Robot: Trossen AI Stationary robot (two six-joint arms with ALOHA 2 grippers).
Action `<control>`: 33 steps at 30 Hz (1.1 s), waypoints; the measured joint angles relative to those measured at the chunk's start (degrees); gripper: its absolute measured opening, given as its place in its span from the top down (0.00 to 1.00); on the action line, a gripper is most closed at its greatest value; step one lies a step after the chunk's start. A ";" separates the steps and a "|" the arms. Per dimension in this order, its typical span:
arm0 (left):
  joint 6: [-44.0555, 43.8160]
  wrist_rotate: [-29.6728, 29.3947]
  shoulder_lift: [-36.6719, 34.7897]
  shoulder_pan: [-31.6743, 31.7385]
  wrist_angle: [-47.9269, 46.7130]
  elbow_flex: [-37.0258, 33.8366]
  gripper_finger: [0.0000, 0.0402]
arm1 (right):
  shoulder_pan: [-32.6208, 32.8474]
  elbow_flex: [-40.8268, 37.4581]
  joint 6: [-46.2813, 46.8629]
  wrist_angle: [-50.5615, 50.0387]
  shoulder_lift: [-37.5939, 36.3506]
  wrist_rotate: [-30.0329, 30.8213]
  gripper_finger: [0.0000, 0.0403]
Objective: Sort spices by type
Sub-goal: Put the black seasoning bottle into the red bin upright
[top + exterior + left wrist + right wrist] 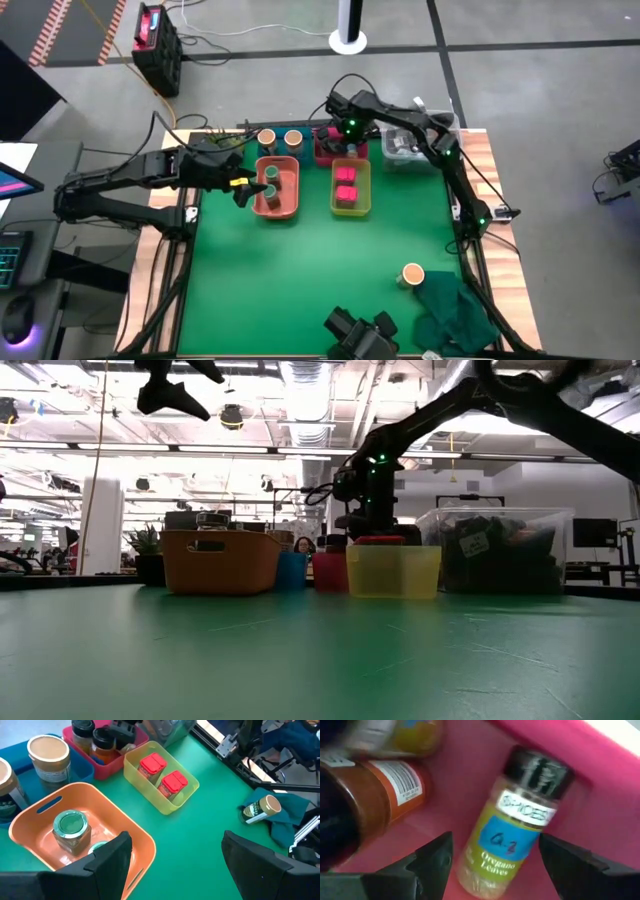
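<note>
Left gripper: we see the left gripper [172, 865] with fingers spread and nothing between them, hovering well above the left edge of the orange tray [288, 208].
Orange tray: we count two green-topped jars [70, 827] inside it, one directly below the left gripper's fingertip; this group looks sorted.
Yellow tray: ahead of the left gripper, the yellow tray [150, 800] holds two red-capped boxes [163, 776] side by side; also done, in our judgement.
Blue tray: beyond the orange tray, the blue tray [87, 770] holds two tan-topped jars [48, 755].
Right gripper: the right gripper [492, 862] reaches down into the pink tray [470, 750], fingers apart and gripping nothing, straddling a black-capped oregano bottle [515, 820] that lies tilted just ahead of the fingertips.
Pink tray: beside the oregano bottle we see an orange-brown bottle [380, 785]; a third is blurred.
Left to do: one tan-topped jar [412, 275] lies well apart from both grippers, next to a dark green cloth [455, 310]; we judge it belongs in the blue tray.
Progress: nearly complete, we estimate.
</note>
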 joint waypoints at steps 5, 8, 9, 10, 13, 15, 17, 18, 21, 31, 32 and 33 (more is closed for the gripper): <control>-0.11 -0.02 0.01 0.00 -0.06 0.03 0.27 | 0.17 -0.32 -0.34 1.98 0.07 0.13 0.21; -0.62 -0.02 -0.01 -0.01 -0.05 0.03 0.27 | 0.14 -1.82 -0.05 2.94 -0.14 -0.01 0.21; -0.80 -0.02 -0.01 0.00 -0.05 0.03 0.27 | 0.14 -2.30 0.09 2.82 -0.17 -0.01 0.21; -0.90 -0.02 -0.01 -0.01 -0.05 0.03 0.27 | 0.14 -2.82 -0.03 3.00 -0.22 -0.06 0.21; -0.97 -0.02 -0.01 -0.01 -0.03 0.03 0.27 | 0.47 -4.73 -3.40 2.21 -0.06 0.93 0.21; -0.99 -0.02 0.01 -0.01 -0.03 0.03 0.27 | 0.79 -5.79 -5.01 2.20 0.67 1.06 0.21; -1.05 -0.01 0.01 0.00 0.03 0.03 0.27 | 1.37 -6.26 -5.08 3.18 0.22 2.47 0.21; -1.18 -0.01 0.01 0.01 0.05 0.03 0.27 | 1.47 -6.29 -5.15 3.45 0.22 2.10 0.21; -1.70 0.25 0.01 0.01 0.03 0.03 0.27 | 1.74 -6.27 -6.45 3.49 0.24 1.72 0.21; -1.87 0.88 0.00 0.01 0.01 0.03 0.27 | 1.70 -6.23 -10.97 1.25 0.05 1.54 0.30; -1.87 0.91 0.01 0.01 -0.01 0.03 0.27 | 1.74 -6.23 -11.58 1.12 -0.02 1.52 0.32; -1.87 0.96 0.00 0.01 -0.01 0.03 0.27 | 1.74 -6.23 -12.01 1.08 -0.05 1.52 0.35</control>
